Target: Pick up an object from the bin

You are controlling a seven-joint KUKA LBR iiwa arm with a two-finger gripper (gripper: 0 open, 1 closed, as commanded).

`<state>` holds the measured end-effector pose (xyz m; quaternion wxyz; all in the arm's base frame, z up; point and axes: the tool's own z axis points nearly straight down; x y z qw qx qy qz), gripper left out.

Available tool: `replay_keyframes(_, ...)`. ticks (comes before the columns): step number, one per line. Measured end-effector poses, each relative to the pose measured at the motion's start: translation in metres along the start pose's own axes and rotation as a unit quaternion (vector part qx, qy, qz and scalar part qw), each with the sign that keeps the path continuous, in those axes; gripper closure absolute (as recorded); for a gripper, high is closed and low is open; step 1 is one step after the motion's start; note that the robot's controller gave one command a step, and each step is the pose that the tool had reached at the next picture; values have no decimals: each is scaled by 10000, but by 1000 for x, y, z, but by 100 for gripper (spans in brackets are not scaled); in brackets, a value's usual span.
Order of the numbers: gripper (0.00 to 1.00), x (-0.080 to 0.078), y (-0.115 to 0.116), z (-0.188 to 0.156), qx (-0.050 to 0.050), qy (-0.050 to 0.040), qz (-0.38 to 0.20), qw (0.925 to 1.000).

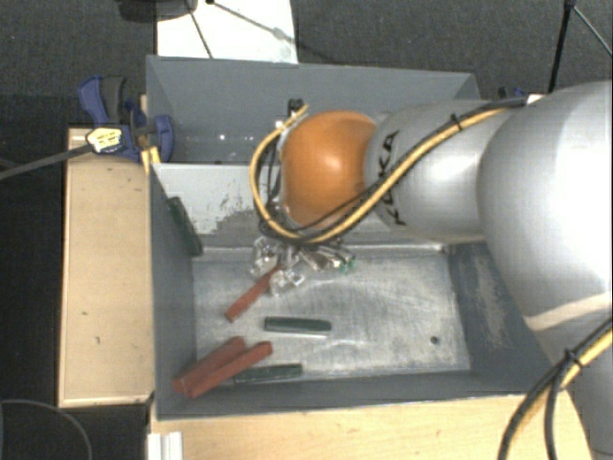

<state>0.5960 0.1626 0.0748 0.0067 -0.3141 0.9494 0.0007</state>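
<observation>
Toward bin (402, 295) rear, jaws over slim reddish-brown stick (247, 300).

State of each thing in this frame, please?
Red stick: lying slanted.
Gripper: low, at that stick's upper end.
Green stick: flat, apart from the gripper.
Red pair: flat, side by side, front left.
Front dark stick: flat, beside the pair.
Wall stick: leaning on the left wall of the bin.
</observation>
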Motion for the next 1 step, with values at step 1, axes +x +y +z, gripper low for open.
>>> replay_keyframes(1,100,-3,-1,-71,-1,23,33,10000)
